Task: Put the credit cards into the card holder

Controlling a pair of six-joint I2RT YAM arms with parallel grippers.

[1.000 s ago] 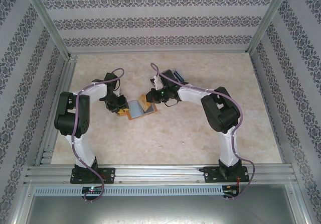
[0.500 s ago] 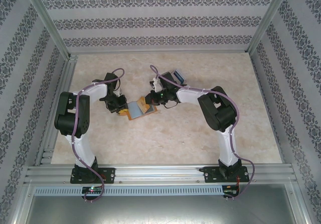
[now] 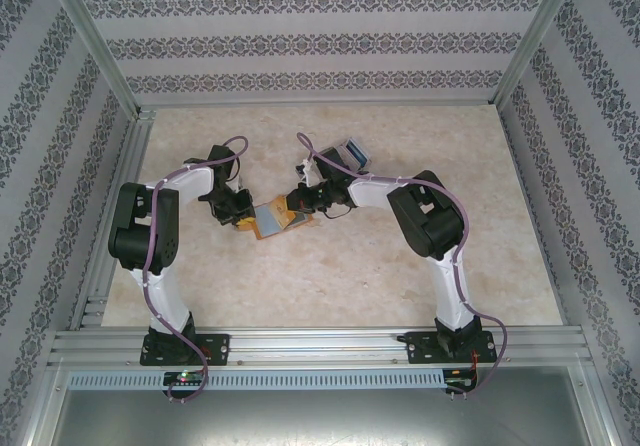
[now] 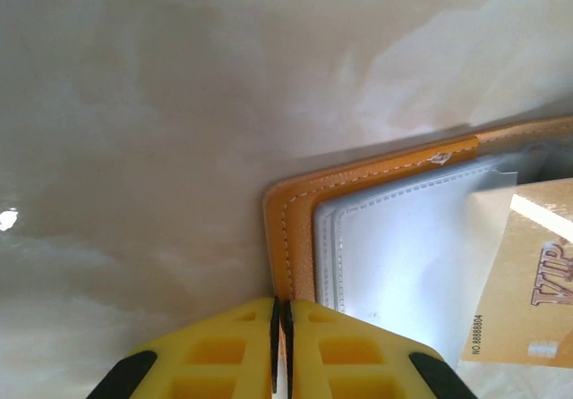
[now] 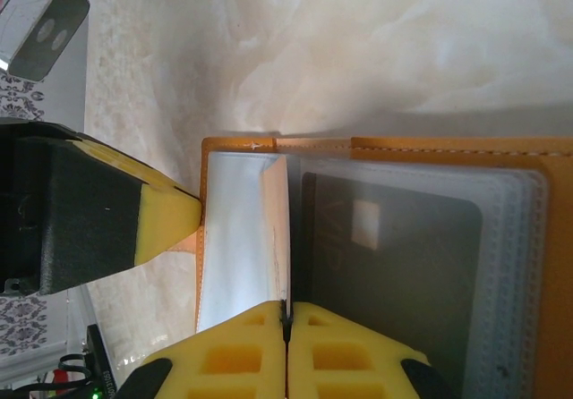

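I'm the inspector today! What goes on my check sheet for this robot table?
Surface: pale, marbled table.
Job's things: the orange card holder lies open. A gold credit card is tilted over its clear sleeves. A dark card sits inside a sleeve. Some more cards lie farther back.
Clutter: nothing seen.
Grippers: left gripper shut on the card holder's edge; right gripper shut on the gold credit card.
Cables: purple cables run along both arms.
Surroundings: patterned walls and a metal frame.
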